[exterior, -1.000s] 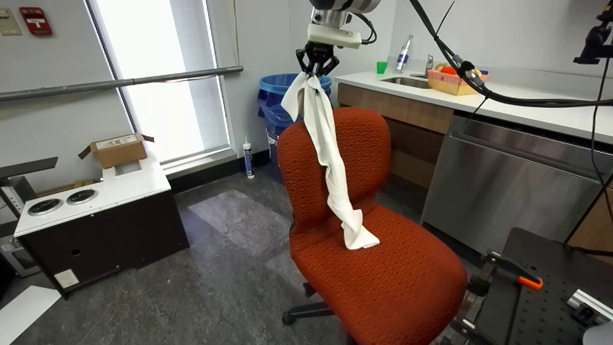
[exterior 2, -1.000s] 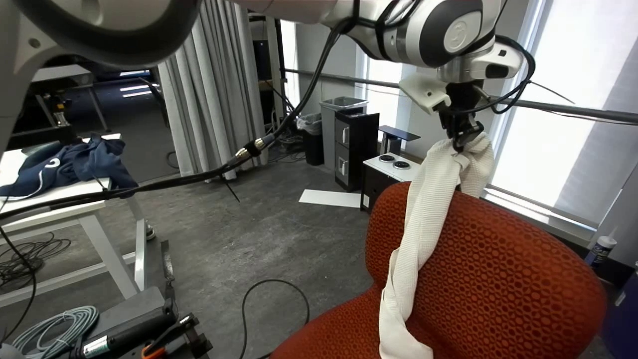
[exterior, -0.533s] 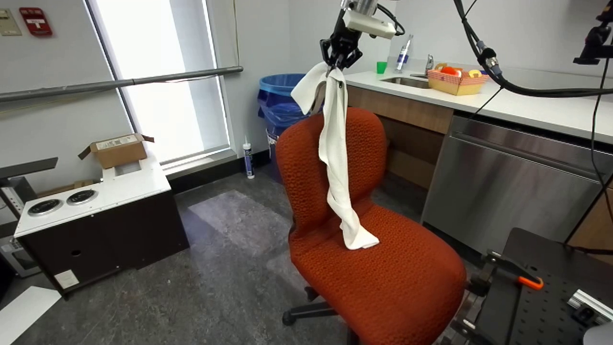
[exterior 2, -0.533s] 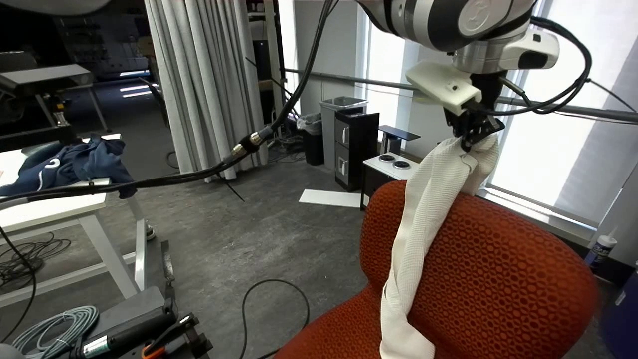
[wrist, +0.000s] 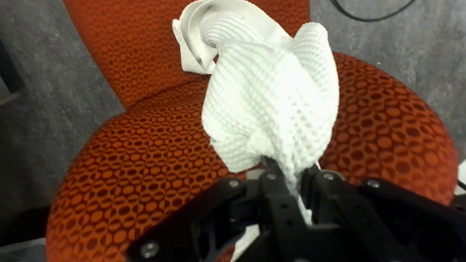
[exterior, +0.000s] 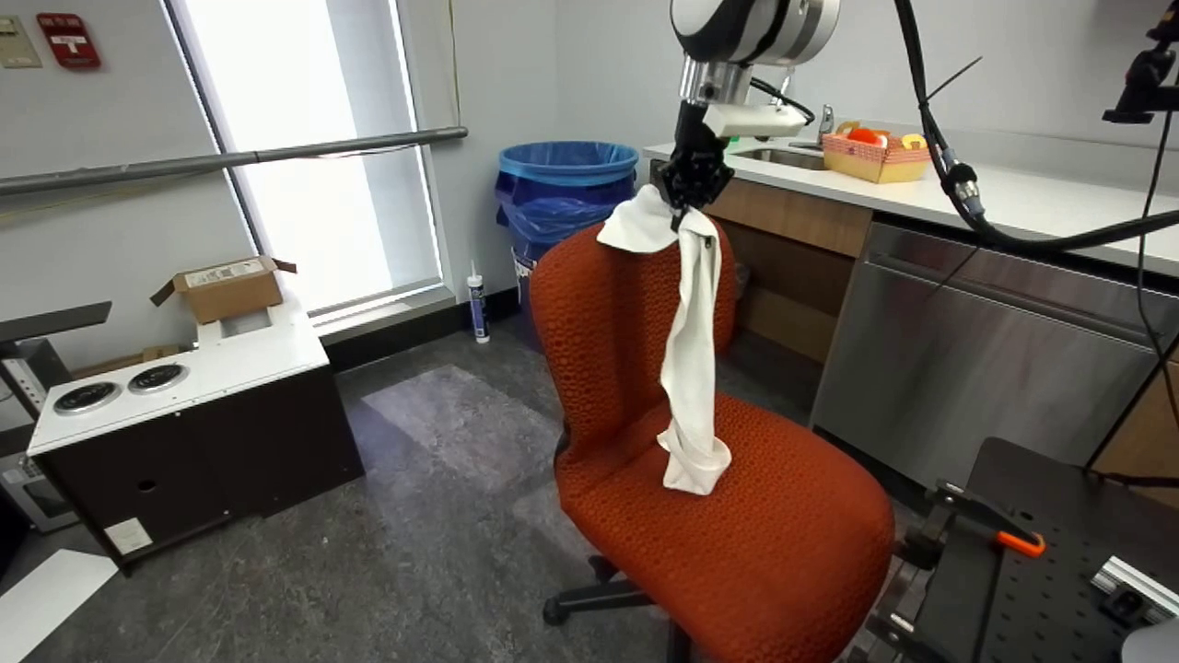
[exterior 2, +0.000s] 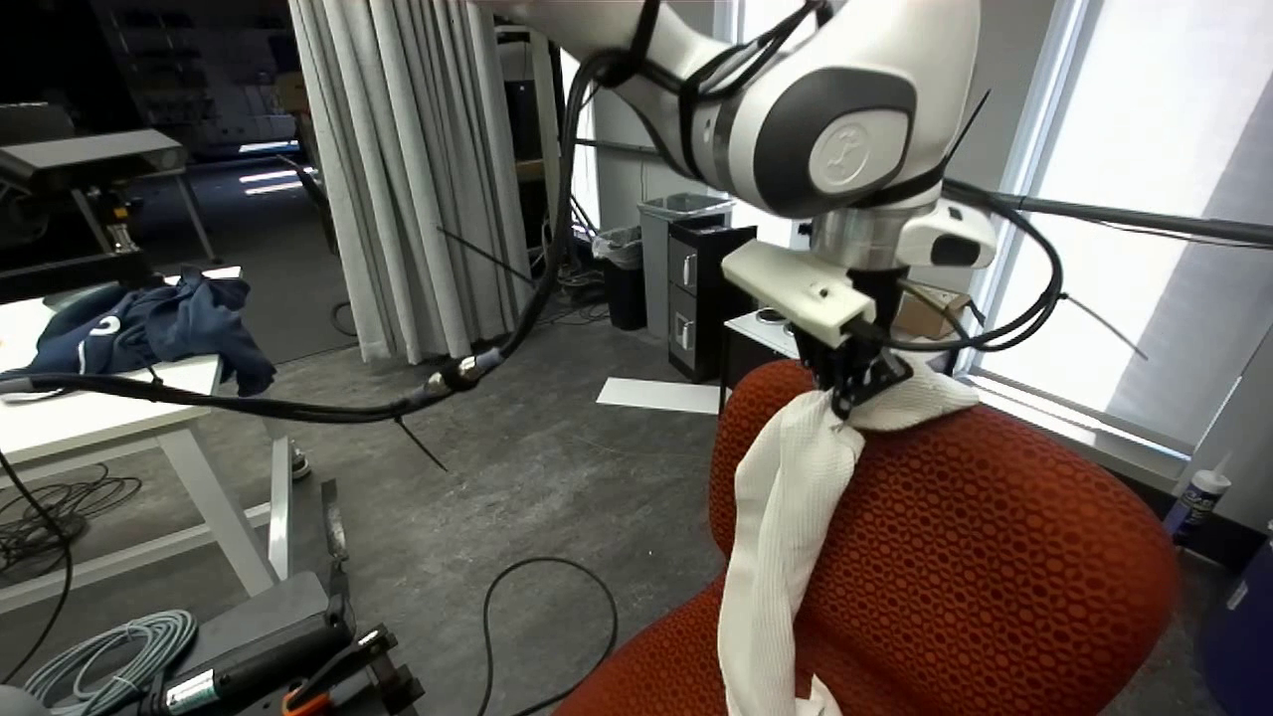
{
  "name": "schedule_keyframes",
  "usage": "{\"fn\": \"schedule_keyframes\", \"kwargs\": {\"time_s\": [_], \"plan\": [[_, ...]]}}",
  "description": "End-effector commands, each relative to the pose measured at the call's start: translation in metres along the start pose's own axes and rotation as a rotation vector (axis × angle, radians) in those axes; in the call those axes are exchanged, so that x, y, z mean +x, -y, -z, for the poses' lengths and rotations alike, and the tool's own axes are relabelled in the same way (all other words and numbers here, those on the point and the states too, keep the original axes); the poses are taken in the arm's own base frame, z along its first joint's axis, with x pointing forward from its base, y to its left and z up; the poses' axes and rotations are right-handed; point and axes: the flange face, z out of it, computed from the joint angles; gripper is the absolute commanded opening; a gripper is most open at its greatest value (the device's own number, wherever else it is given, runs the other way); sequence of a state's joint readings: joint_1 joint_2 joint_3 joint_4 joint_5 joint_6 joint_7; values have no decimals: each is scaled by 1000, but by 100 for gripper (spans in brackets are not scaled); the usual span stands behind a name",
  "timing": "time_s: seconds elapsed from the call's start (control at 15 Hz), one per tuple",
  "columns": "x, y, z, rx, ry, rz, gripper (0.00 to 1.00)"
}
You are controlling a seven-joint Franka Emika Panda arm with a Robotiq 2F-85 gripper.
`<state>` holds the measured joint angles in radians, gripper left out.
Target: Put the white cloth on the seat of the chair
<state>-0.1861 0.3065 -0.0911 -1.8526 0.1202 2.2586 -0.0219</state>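
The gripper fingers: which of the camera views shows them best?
The wrist view. There the fingers of the gripper are large and close, with the white cloth pinched between them. Both exterior views show them only small and dark, hard to tell apart, with much of the cloth hanging below.

You are looking at markings, but you are reading no certain word or number: in an exterior view the red wall device (exterior: 69, 40) is bearing white marking (too small to make out), the cardboard box (exterior: 230, 298) is carrying a white label (exterior: 224, 273), and the upright tube (exterior: 478, 308) is showing blurred print. In an exterior view the arm (exterior 2: 786, 119) is displaying a round emblem (exterior 2: 844, 151).
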Motion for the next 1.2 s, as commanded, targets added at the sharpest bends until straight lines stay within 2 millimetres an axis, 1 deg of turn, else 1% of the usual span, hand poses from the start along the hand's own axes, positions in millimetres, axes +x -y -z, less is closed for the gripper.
{"fn": "schedule_keyframes", "kwargs": {"time_s": [0.0, 0.2, 0.33, 0.47, 0.8, 0.93, 1.07, 1.13], "plan": [[-34, 2, -45, -83, 39, 39, 2], [-52, 5, -88, -116, 71, 54, 2], [-58, 10, -113, -137, 78, 57, 2], [-62, 17, -129, -141, 75, 52, 2], [-62, 37, -151, -137, 28, 45, 2], [-61, 43, -156, -135, -2, 19, 2], [-60, 48, -153, -120, -14, -10, 2], [-62, 45, -157, -116, 23, 19, 6]]}}
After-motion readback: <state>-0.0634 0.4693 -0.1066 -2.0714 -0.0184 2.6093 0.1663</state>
